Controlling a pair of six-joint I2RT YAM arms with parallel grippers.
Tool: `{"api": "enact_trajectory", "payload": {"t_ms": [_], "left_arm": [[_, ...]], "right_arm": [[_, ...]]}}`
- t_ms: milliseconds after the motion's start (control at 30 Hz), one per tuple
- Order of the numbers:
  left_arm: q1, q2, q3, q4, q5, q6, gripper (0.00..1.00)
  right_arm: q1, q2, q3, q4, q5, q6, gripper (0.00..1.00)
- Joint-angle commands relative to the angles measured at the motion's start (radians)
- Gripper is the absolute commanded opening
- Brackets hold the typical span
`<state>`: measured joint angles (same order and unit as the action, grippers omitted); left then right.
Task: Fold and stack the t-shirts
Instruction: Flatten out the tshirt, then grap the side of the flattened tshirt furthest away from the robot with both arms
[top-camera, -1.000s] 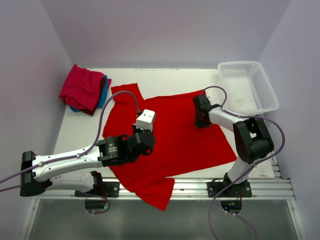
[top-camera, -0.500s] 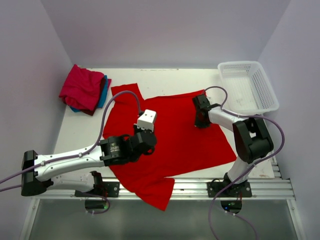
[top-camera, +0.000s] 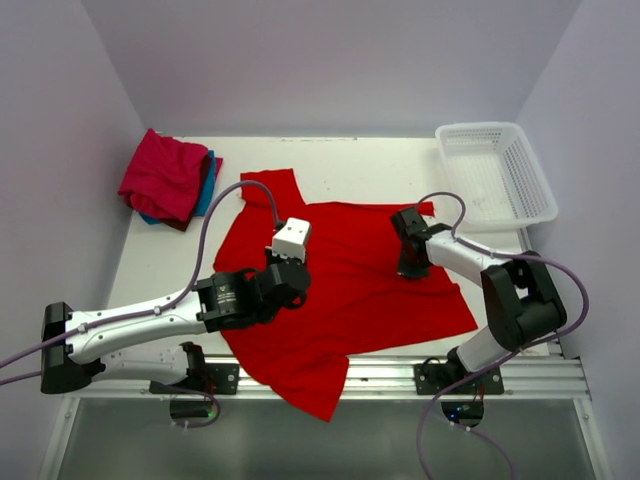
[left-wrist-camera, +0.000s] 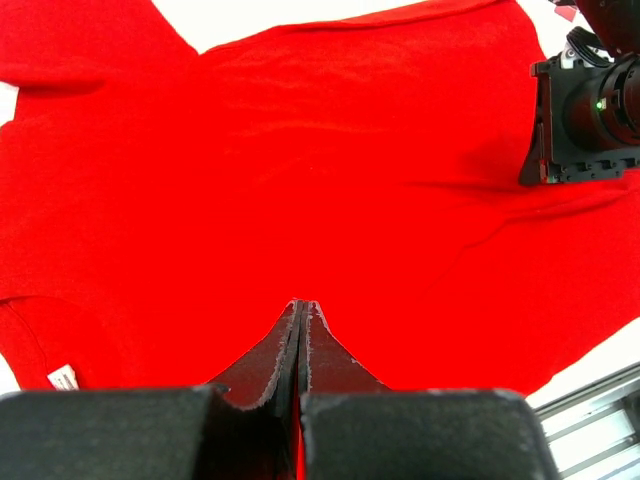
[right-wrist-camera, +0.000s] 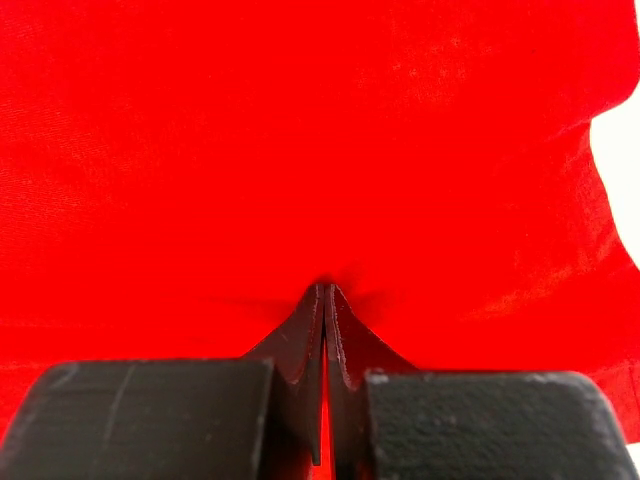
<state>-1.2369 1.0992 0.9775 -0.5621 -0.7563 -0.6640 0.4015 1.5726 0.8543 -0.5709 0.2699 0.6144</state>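
The large bright red t-shirt (top-camera: 350, 300) lies spread flat across the middle of the table, with one corner hanging over the near edge. My left gripper (top-camera: 297, 268) (left-wrist-camera: 303, 305) is shut over the shirt's left half, its tips well above the cloth. My right gripper (top-camera: 408, 270) (right-wrist-camera: 325, 287) is shut too, tips pressed onto the cloth near the shirt's right side, where a small dimple shows. At the far left the crimson-pink t-shirt (top-camera: 162, 178) lies bunched on top of the teal-blue t-shirt (top-camera: 209, 185).
A white mesh basket (top-camera: 500, 222) stands at the far right corner. The metal rail (top-camera: 400, 370) with the arm bases runs along the near edge. Walls close in on the left, back and right. A white label (left-wrist-camera: 62, 378) shows at the shirt's edge.
My right gripper has slid nearer and a little right, and the red t-shirt's far edge, sleeve and right corner have shifted with it. The left gripper has barely moved.
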Motion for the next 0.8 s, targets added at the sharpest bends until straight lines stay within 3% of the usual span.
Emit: {"api": "enact_trajectory", "payload": {"t_ms": [0,200,433,533,567,600,633,667,700,767], "left_arm": [[0.010,-0.016,0.009,0.042,-0.003,0.012,0.00],[0.034,-0.019,-0.082,0.132,0.003,0.079,0.00],[0.198,0.050,-0.042,0.390,0.086,0.292,0.00],[0.299,0.111,0.007,0.493,0.138,0.380,0.07],[0.330,0.126,0.016,0.522,0.165,0.400,0.14],[0.362,0.164,0.027,0.545,0.181,0.427,0.18],[0.437,0.188,0.055,0.603,0.207,0.432,0.25],[0.488,0.238,0.079,0.602,0.298,0.420,0.39],[0.598,0.270,0.104,0.590,0.340,0.378,0.44],[0.690,0.367,0.177,0.579,0.412,0.340,0.55]], "right_arm": [[0.013,0.032,-0.067,-0.156,-0.026,0.038,0.00],[0.051,-0.043,-0.044,-0.161,0.014,0.048,0.00],[0.051,-0.146,0.263,-0.106,0.133,-0.064,0.00],[0.050,-0.129,0.386,-0.086,0.146,-0.119,0.18],[0.049,-0.122,0.412,-0.084,0.144,-0.146,0.46],[0.051,-0.112,0.440,-0.086,0.146,-0.157,0.56],[0.051,-0.088,0.495,-0.101,0.152,-0.165,0.61],[0.050,-0.079,0.520,-0.113,0.150,-0.176,0.73],[0.051,-0.071,0.535,-0.121,0.147,-0.180,0.76],[0.049,-0.066,0.563,-0.139,0.144,-0.180,0.81]]}}
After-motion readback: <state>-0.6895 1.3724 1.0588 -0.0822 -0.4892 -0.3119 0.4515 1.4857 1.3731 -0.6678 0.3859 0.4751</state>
